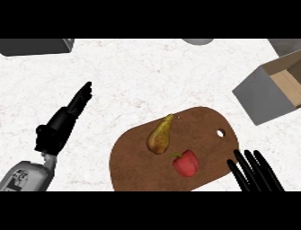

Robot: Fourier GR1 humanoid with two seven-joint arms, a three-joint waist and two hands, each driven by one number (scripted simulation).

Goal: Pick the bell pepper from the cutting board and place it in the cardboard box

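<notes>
Head view: a white, faintly veined counter (146,76) fills the picture. Its far edge carries a grey block (33,46) at the upper left and a rounded grey shape (198,41) at the top middle. Both are cut off, and what they are cannot be told.

The cardboard box (272,96) lies tilted at the right with its tan inside showing, and part of it runs out of view. The brown cutting board (139,152) is clipped along its lower edge.

The bell pepper (186,163) lies on the board. It is small, red and glossy, with a green stem, and a pear (160,134) lies just beside it.

Only the straight fingers of the right hand (252,175) show, near the pepper and holding nothing. The left hand (63,121) is extended flat over the bare counter, well apart from the board, and is empty.
</notes>
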